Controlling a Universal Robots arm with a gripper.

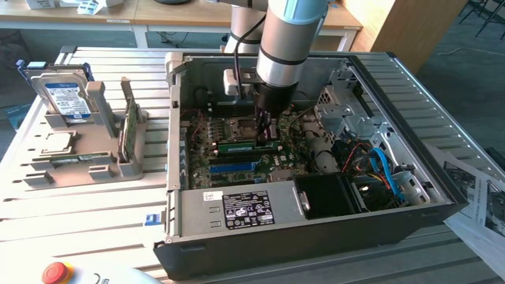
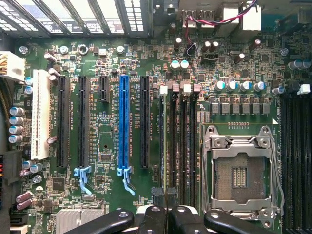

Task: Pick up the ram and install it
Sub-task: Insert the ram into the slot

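Grey robot arm (image 1: 284, 35) plunged straight down into open black metal computer case (image 1: 316, 236), wrist vertical. Black gripper (image 1: 265, 135) closed, tips meeting top edge of long thin green ram stick (image 1: 245, 144), upright in memory slot beside silver processor socket (image 2: 241, 173) mid-case. Clamped or merely touching: cannot tell.

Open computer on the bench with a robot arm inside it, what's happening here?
A robot arm reaches down into the open computer case. Its jaws are closed on the ram, a thin green stick standing on edge at the memory slots beside the empty processor socket.
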